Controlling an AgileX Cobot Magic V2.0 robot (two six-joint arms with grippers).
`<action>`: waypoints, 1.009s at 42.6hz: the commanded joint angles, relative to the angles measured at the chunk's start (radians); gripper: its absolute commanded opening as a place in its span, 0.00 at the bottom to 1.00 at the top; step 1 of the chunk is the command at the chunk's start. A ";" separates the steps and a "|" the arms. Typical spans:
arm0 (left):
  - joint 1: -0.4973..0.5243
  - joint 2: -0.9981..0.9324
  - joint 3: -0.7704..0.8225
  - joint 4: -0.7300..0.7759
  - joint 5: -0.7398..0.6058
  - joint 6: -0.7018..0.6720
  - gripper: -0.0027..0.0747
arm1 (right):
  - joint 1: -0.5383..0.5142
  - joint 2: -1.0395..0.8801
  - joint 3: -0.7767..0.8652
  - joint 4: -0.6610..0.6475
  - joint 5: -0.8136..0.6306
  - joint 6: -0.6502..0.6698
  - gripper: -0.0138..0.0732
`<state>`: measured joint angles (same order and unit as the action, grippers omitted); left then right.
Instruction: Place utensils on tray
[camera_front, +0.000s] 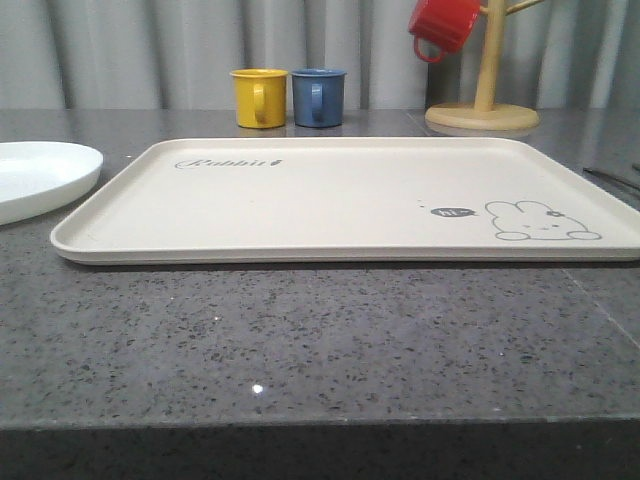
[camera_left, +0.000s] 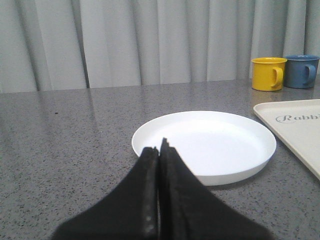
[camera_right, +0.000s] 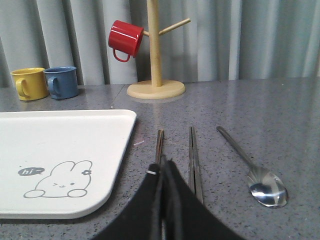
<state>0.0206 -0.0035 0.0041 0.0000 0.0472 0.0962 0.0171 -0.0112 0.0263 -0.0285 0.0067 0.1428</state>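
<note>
Right wrist view: we are seeing chopsticks (camera_right: 192, 155) lying lengthwise directly ahead of right gripper (camera_right: 162, 172), jaws together; tray (camera_right: 65, 150) lying alongside. Right arm nearer.

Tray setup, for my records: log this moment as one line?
tray: bare | plate: on table | chopsticks, spoon: on table | left end effector: shut | right end effector: shut
</note>
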 joint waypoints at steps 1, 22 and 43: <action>-0.007 -0.024 0.005 0.000 -0.082 -0.008 0.01 | -0.005 -0.016 -0.004 -0.008 -0.086 -0.006 0.08; -0.007 -0.024 0.005 0.000 -0.082 -0.008 0.01 | -0.005 -0.016 -0.004 -0.008 -0.086 -0.006 0.08; -0.009 -0.018 -0.083 -0.016 -0.199 -0.008 0.01 | -0.005 -0.016 -0.180 -0.008 -0.027 -0.006 0.08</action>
<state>0.0206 -0.0035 -0.0131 -0.0069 -0.0420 0.0962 0.0171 -0.0112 -0.0482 -0.0285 0.0069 0.1428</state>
